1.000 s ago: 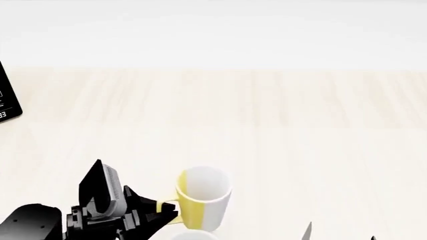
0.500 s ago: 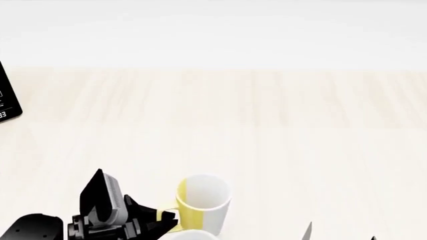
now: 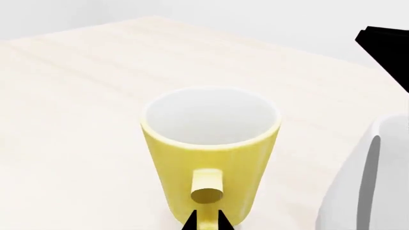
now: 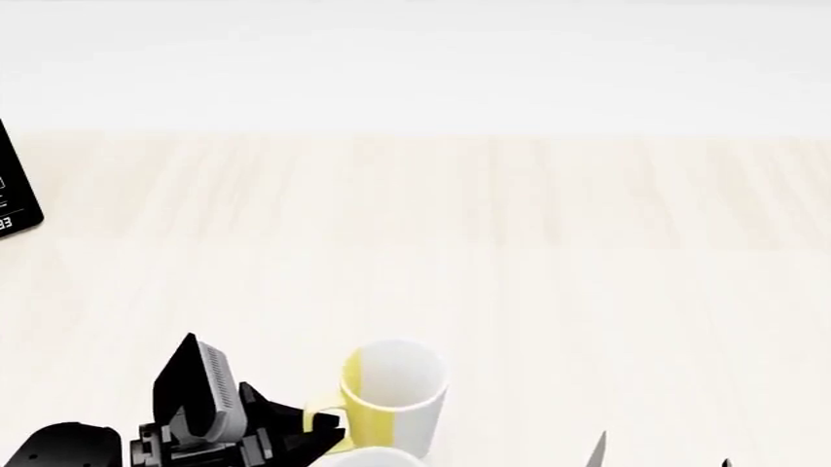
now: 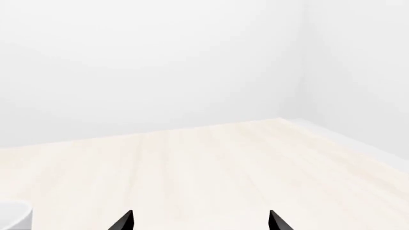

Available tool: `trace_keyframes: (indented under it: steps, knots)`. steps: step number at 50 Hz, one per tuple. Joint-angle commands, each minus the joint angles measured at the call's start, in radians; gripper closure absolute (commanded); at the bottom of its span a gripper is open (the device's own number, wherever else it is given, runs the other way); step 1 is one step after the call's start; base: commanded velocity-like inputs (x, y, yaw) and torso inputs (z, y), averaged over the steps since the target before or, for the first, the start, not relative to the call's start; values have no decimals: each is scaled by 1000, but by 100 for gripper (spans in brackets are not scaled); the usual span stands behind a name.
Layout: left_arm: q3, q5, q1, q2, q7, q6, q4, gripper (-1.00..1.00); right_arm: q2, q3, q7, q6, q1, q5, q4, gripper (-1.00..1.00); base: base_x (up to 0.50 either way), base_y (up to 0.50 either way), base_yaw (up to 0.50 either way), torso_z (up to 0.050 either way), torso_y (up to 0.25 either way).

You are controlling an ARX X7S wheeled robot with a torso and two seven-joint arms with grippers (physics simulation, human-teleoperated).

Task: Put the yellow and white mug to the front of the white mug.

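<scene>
While the yellow and white mug (image 4: 393, 394) is held by its yellow handle (image 3: 206, 199) between the closed fingers of the left gripper (image 3: 206, 221), it is seen upright close to the near edge of the pale wooden table (image 4: 546, 253), left of that edge's middle. The white mug (image 4: 377, 457) is glimpsed only as a rim at the very near edge, just beside the held mug and closer to the robot. Whether the yellow and white mug rests on the surface or is lifted slightly cannot be told. The carrying is judged largely done; release and withdrawal are left. The right gripper (image 5: 201, 221) is shown with its tips spread wide, nothing between them, near the same edge further right.
</scene>
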State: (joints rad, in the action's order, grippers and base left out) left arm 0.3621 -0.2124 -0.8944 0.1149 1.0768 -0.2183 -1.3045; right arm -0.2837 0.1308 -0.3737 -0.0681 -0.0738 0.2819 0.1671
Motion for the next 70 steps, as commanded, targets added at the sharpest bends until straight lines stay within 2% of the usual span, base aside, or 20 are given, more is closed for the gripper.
trace_keyframes:
  steps: [1,17,18,25,57,70]
  knots:
    - [-60,51,5,0,10,0,-3,100,-2,5,-2,0,4,2,-5,-100,0,0,0,0,0]
    - [-115,91,22,-12,26,-30,-3,100,-6,7,-6,-6,1,7,-4,-100,0,0,0,0,0]
    - [-118,99,23,-12,-1,-33,-3,-100,-7,7,-7,-6,1,7,-4,-100,0,0,0,0,0]
    - [-148,102,26,-11,42,-26,-3,-100,-7,11,-8,-7,3,7,-8,-100,0,0,0,0,0]
    - [-231,142,29,-13,75,-35,-3,-100,-17,15,-17,-12,-1,16,-1,-100,0,0,0,0,0]
    - [-274,114,27,-8,146,-37,-2,-100,-20,20,-20,-13,0,17,-3,-100,0,0,0,0,0]
